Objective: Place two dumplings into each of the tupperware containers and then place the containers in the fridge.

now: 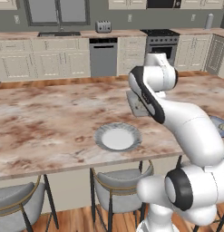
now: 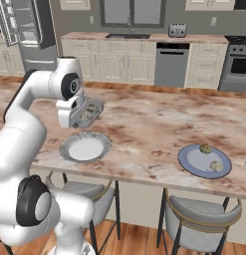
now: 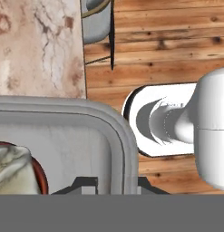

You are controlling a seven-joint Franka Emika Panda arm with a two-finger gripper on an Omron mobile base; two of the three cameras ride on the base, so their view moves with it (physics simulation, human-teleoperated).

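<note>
The gripper (image 2: pixel 83 118) has its jaws clenched on the rim of one loaded tupperware container (image 2: pixel 90 112), held above the counter (image 2: pixel 144 129). The fridge (image 2: pixel 32 30) stands open at eleven o'clock. Two dumplings (image 2: pixel 206 148) remain on the blue plate (image 2: pixel 194 162) at three o'clock.

Two rear base views across the island counter (image 1: pixel 50 113); close downward hand view.

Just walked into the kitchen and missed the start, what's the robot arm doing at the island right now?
The gripper is shut on the rim of a tupperware container with dumplings in it, holding it above the counter near an empty plate. Two more dumplings sit on a blue plate farther right. The fridge stands open behind.
</note>
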